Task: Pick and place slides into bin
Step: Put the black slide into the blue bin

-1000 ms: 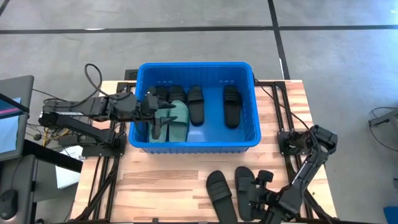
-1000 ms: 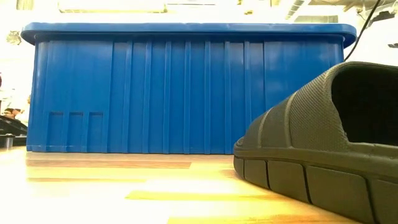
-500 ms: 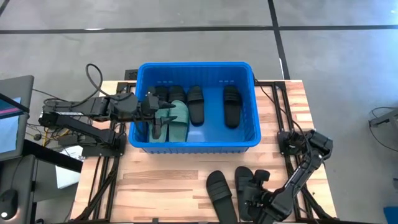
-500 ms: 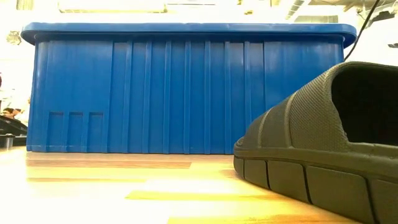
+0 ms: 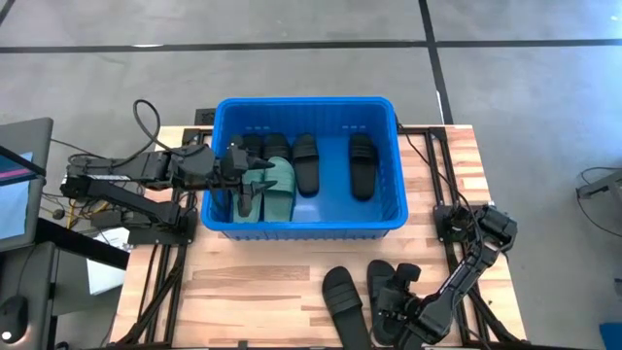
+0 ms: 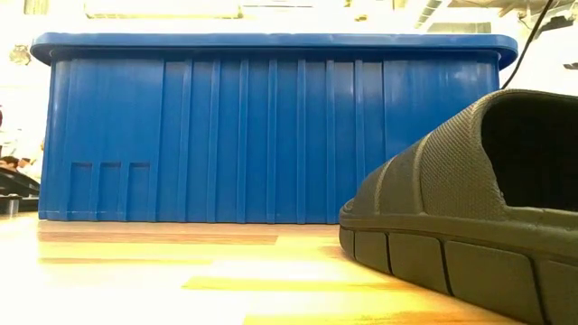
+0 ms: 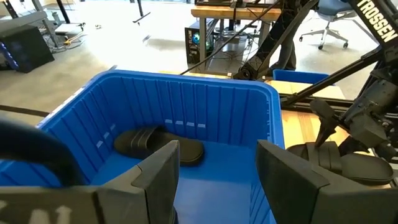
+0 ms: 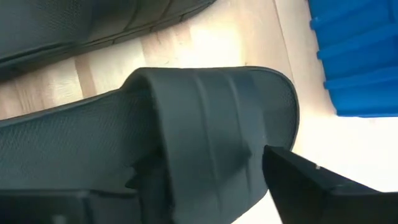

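**Right gripper settles over a black slide at the near table edge**

Right gripper (image 5: pixel 397 303) has crept inward along the near edge over the last second and now straddles the strap of a black slide (image 8: pixel 186 143), fingers narrowing but not visibly clamped. That suggests the grasp is forming, so the lift to the bin (image 5: pixel 222 117), just beyond it, should follow. A second black slide (image 5: pixel 342 297) lies just beside it on the table (image 5: pixel 243 282). Left gripper (image 7: pixel 214 174) has not moved: it hangs open over the bin's left side, above a sage green slide (image 5: pixel 280 185), with four black slides (image 5: pixel 306 163) further inside.
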Action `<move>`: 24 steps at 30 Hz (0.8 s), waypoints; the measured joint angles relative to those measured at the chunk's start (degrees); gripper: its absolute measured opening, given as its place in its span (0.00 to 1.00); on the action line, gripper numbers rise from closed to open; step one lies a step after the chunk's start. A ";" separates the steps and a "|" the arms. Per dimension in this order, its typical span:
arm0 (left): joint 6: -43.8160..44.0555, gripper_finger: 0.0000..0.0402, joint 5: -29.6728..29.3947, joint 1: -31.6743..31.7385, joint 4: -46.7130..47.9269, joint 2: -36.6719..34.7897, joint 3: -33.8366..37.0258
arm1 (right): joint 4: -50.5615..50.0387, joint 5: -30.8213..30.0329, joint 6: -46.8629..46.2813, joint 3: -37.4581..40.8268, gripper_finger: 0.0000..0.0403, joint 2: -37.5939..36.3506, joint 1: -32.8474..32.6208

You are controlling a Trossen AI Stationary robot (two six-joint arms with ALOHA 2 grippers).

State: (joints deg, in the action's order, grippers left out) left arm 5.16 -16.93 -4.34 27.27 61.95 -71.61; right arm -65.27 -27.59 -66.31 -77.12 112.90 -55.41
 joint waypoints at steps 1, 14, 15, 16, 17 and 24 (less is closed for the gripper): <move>0.11 0.50 0.00 0.00 0.01 0.00 0.00 | 0.28 -0.04 0.21 0.04 0.47 0.00 0.10; 0.62 0.50 0.00 -0.04 0.26 0.00 0.00 | -0.30 -0.08 -2.50 0.74 0.03 -0.20 -0.08; 0.62 0.50 0.00 -0.04 0.29 0.00 0.00 | -1.01 -0.01 -2.89 0.49 0.02 -0.37 -0.20; 0.61 0.50 0.00 -0.04 0.33 0.00 0.00 | -1.98 0.16 -3.04 0.10 0.01 -0.53 -0.34; 0.57 0.50 0.00 -0.04 0.36 0.00 0.00 | -2.86 0.41 -3.16 -0.47 0.01 -0.69 -0.35; -1.15 0.50 -0.33 -0.04 0.19 0.00 0.00 | -11.06 0.79 -5.41 -6.45 0.01 -2.17 -1.10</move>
State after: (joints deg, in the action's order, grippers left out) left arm 4.01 -17.26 -4.38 27.46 61.95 -71.61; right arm -76.33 -26.81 -71.72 -83.57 110.73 -56.52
